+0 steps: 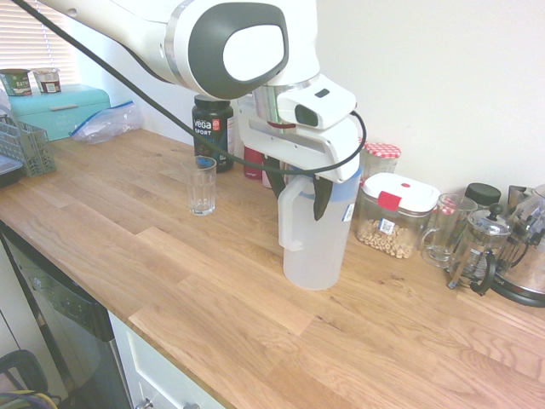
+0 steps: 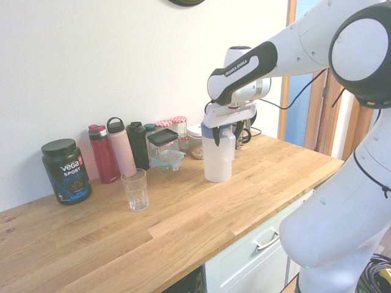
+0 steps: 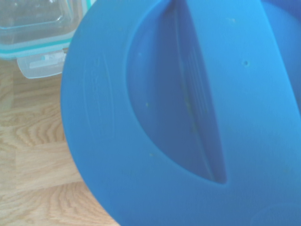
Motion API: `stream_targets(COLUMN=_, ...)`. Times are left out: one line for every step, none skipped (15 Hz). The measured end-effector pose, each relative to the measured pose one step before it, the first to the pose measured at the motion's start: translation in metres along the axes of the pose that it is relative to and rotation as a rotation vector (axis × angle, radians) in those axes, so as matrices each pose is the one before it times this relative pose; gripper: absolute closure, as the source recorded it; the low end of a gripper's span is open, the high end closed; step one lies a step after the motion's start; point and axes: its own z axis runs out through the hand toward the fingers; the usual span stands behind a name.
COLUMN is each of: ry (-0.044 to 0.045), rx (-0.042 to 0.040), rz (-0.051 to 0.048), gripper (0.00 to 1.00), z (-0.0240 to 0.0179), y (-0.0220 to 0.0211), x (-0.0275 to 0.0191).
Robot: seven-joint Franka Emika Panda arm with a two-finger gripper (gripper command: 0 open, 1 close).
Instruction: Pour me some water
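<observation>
A wooden kitchen counter (image 1: 170, 264) is seen against a white wall. The frosted pitcher (image 1: 313, 243) stands upright on it, its blue lid (image 3: 188, 117) filling the wrist view. The gripper (image 1: 298, 189) is spread over the pitcher's top, fingers straddling its handle. A drinking glass (image 1: 203, 186) stands apart from the pitcher.

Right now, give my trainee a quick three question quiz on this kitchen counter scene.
1. True or false: the gripper is open, its fingers straddling the handle of the pitcher.
2. What colour is the pitcher's lid?
3. The drinking glass is: A) lying on its side, B) upright and apart from the pitcher, C) held by the gripper.

Key: 1 true; 2 blue; 3 B.
</observation>
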Motion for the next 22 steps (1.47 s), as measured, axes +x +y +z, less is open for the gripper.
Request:
stream_targets(ry=-0.00091, rx=-0.00083, rz=-0.00096, gripper=1.0, z=0.00059, y=-0.00029, x=-0.0004)
stream_targets(ry=-0.00091, rx=-0.00088, rz=-0.00084, gripper=1.0, z=0.00059, y=-0.00034, x=-0.00026)
stream_targets(ry=-0.0016, rx=-0.00156, rz=-0.0005, gripper=1.0, z=0.00105, y=-0.00021, x=-0.00012)
stream_targets(ry=-0.0026, rx=-0.00247, rz=-0.00089, gripper=1.0, z=0.00162, y=-0.00038, x=-0.00024)
stream_targets(ry=-0.00286, rx=-0.00266, rz=-0.00079, gripper=1.0, z=0.00185, y=-0.00036, x=-0.00018)
stream_targets(ry=-0.00273, rx=-0.00239, rz=-0.00144, gripper=1.0, z=0.00173, y=-0.0006, x=-0.00037)
stream_targets(ry=-0.00272, rx=-0.0022, rz=-0.00085, gripper=1.0, z=0.0017, y=-0.0004, x=-0.0002)
stream_targets(ry=-0.002, rx=-0.0016, rz=-0.00075, gripper=1.0, z=0.00156, y=-0.00048, x=-0.00015)
stream_targets(ry=-0.0019, rx=-0.0018, rz=-0.00058, gripper=1.0, z=0.00154, y=-0.00035, x=-0.00007)
stream_targets(ry=-0.00104, rx=-0.00104, rz=-0.00016, gripper=1.0, z=0.0012, y=-0.0002, x=0.0001)
stream_targets(ry=-0.00032, rx=-0.0004, rz=-0.00008, gripper=1.0, z=0.00078, y=-0.00015, x=0.00012)
stream_targets(ry=-0.00007, rx=-0.00014, rz=-0.00039, gripper=1.0, z=0.00019, y=-0.00017, x=-0.00008)
stream_targets(ry=0.00002, rx=-0.00009, rz=-0.00051, gripper=1.0, z=0.0002, y=-0.00024, x=-0.0001)
stream_targets(ry=0.00059, rx=0.0004, rz=-0.00028, gripper=1.0, z=0.0, y=-0.0002, x=0.00003)
stream_targets(ry=0.00161, rx=0.0013, rz=-0.00006, gripper=1.0, z=-0.0006, y=-0.00032, x=0.00035)
stream_targets(ry=0.00005, rx=0.0, rz=-0.00012, gripper=1.0, z=-0.00002, y=-0.00005, x=-0.00002)
stream_targets(ry=0.00036, rx=0.00025, rz=-0.00015, gripper=1.0, z=-0.00019, y=-0.00012, x=0.00008)
stream_targets(ry=0.00037, rx=0.00029, rz=-0.00175, gripper=1.0, z=-0.00022, y=-0.00009, x=0.00013)
stream_targets(ry=0.00036, rx=0.00025, rz=-0.00202, gripper=1.0, z=-0.00045, y=-0.00012, x=0.00021)
stream_targets(ry=0.00181, rx=0.00094, rz=-0.00133, gripper=1.0, z=-0.00163, y=-0.00009, x=0.00023)
stream_targets(ry=0.00418, rx=0.00321, rz=-0.00158, gripper=1.0, z=-0.00406, y=0.0003, x=-0.00013)
stream_targets(ry=0.00569, rx=0.00545, rz=-0.00346, gripper=1.0, z=-0.00646, y=0.00073, x=-0.00062)
